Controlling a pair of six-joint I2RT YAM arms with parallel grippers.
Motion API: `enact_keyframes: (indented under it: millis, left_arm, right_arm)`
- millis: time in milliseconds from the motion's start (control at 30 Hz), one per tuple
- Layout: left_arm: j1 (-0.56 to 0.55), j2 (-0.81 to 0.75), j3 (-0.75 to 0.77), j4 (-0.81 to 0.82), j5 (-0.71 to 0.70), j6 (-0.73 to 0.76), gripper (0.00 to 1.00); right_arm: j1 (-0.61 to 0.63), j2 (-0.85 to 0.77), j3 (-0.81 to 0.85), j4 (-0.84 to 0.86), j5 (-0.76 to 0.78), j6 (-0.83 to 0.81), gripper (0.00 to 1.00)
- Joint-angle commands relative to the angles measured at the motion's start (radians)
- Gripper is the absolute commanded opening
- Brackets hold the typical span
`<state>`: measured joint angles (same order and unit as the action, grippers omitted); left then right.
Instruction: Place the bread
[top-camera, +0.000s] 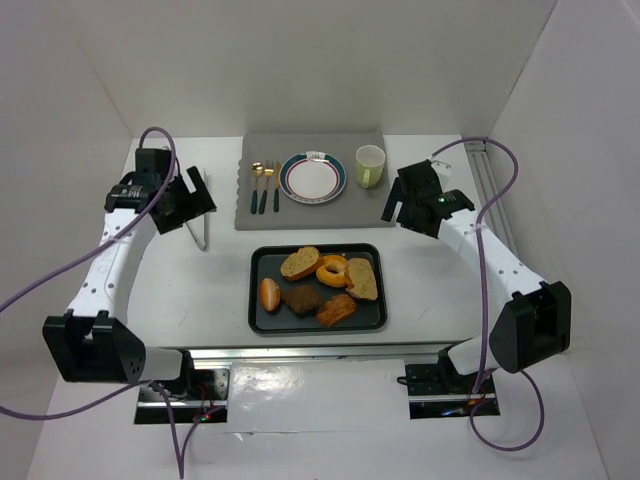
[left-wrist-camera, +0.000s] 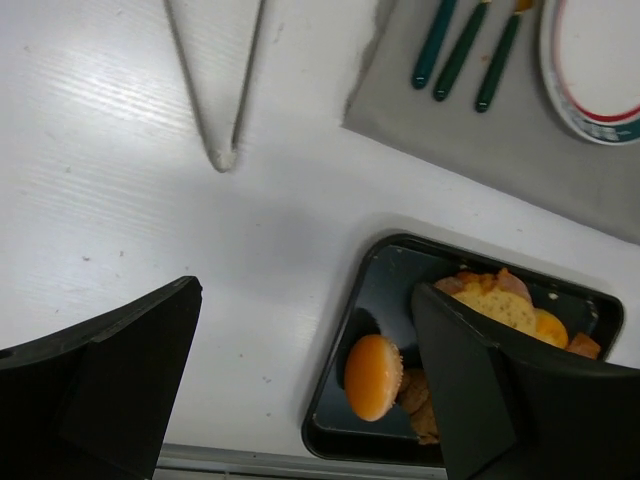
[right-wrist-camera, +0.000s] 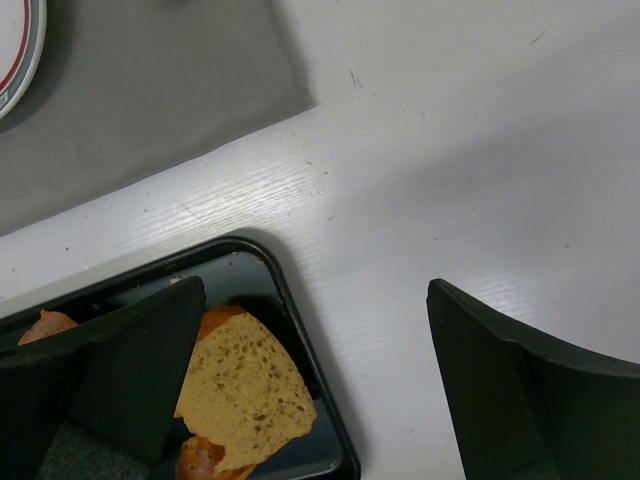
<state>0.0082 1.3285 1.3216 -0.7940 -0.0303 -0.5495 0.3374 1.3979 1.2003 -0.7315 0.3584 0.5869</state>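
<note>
Several pieces of bread lie on a black tray (top-camera: 317, 329) in the middle of the table: a small round bun (top-camera: 269, 294), two cut slices (top-camera: 299, 263) (top-camera: 361, 279), a ring-shaped piece (top-camera: 331, 270), a dark piece (top-camera: 302, 299) and a flaky pastry (top-camera: 336, 310). My left gripper (top-camera: 190, 205) hovers open over the bare table left of the tray. In the left wrist view the left gripper (left-wrist-camera: 305, 390) holds nothing, with the bun (left-wrist-camera: 372, 376) just inside its right finger. My right gripper (top-camera: 400, 205) is open and empty above the tray's far right corner, beside a slice (right-wrist-camera: 245, 390).
A grey mat (top-camera: 300, 215) at the back carries a white plate (top-camera: 313, 178) with a coloured rim, green-handled cutlery (top-camera: 264, 185) and a pale green cup (top-camera: 370, 166). A metal V-shaped tool (top-camera: 200, 215) lies left of the mat. White walls close in both sides.
</note>
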Motion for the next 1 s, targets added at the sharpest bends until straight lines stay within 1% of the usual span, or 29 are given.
enact_keyframes:
  millis: [0,33,67,167,233,300,433,567,667,700,767,867,967]
  left_arm:
    - [0.012,0.087,0.054,-0.033,-0.101,-0.001,1.0]
    - [0.021,0.128,0.089,-0.051,-0.102,-0.001,1.0]
    - [0.021,0.206,0.102,-0.071,-0.124,-0.013,1.0]
    - [0.021,0.303,0.091,-0.059,-0.158,-0.046,1.0]
    - [0.021,0.339,0.091,-0.059,-0.181,-0.067,1.0]
    - [0.03,0.369,0.065,-0.013,-0.194,-0.078,1.0]
    - [0.041,0.515,0.1,0.007,-0.206,-0.078,1.0]
    - [0.07,0.603,0.168,0.018,-0.186,-0.069,1.0]
    - [0.091,0.707,0.243,0.029,-0.174,-0.041,1.0]
    - [0.092,0.76,0.29,0.029,-0.174,-0.041,1.0]
    - [0.101,0.797,0.326,0.029,-0.183,-0.041,0.98]
    - [0.119,0.853,0.376,0.044,-0.149,-0.032,0.95]
    - [0.128,0.897,0.435,0.044,-0.149,-0.023,0.92]
  right_arm:
    - [-0.005,-0.02,-0.015,0.043,-0.002,-0.004,0.99]
    - [-0.005,-0.02,-0.027,0.043,-0.003,-0.004,0.99]
    - [-0.005,-0.031,-0.04,0.056,-0.015,-0.004,0.99]
    - [-0.005,-0.042,-0.059,0.078,-0.048,-0.015,0.99]
    - [-0.005,-0.042,-0.059,0.078,-0.049,-0.015,0.99]
    - [-0.014,-0.042,-0.048,0.078,-0.049,-0.015,0.99]
    - [-0.014,-0.042,-0.048,0.078,-0.049,-0.024,0.99]
    - [-0.014,-0.042,-0.048,0.078,-0.049,-0.024,0.99]
    - [-0.014,-0.042,-0.057,0.078,-0.049,-0.024,0.99]
    - [-0.014,-0.042,-0.057,0.087,-0.059,-0.024,0.99]
    - [-0.014,-0.033,-0.057,0.087,-0.059,-0.024,0.99]
    - [-0.014,-0.022,-0.048,0.087,-0.059,-0.024,0.99]
    - [-0.014,-0.022,-0.048,0.087,-0.068,-0.024,0.99]
